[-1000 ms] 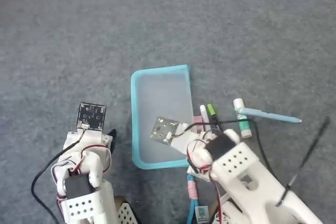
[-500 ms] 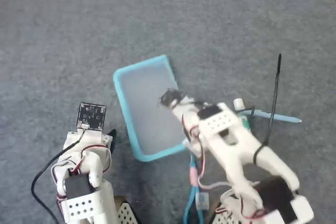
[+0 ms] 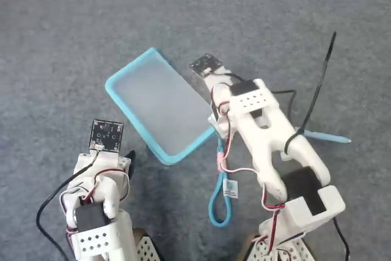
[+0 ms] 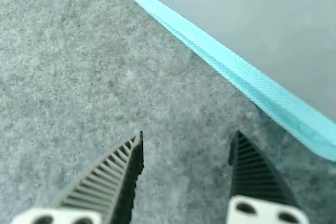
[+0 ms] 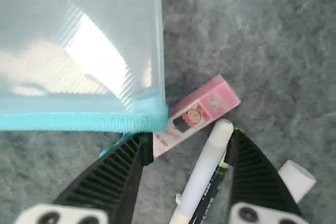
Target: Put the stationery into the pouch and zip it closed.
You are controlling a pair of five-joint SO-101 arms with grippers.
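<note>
The pouch (image 3: 160, 103), translucent with a teal border, lies tilted at the table's middle. My right gripper (image 3: 215, 125) is at its right corner, under the arm. In the right wrist view the pouch corner (image 5: 153, 119) touches the inner edge of one finger of my open right gripper (image 5: 189, 136). A pink eraser (image 5: 198, 113) and a white pen (image 5: 203, 178) lie between the fingers. A blue pen (image 3: 327, 136) pokes out from behind the right arm. My left gripper (image 4: 186, 148) hangs open over bare carpet, just short of the pouch's teal edge (image 4: 236, 72).
A teal lanyard loop (image 3: 219, 207) with a pink piece and a white tag lies near the right arm's base. A white cap end (image 5: 297, 180) lies beside the white pen. The grey carpet (image 3: 73, 47) stretches far and left of the pouch.
The right arm has swung away from its base toward the far side. The pouch has turned counter-clockwise with it, its far end going left. The left arm has stayed still.
</note>
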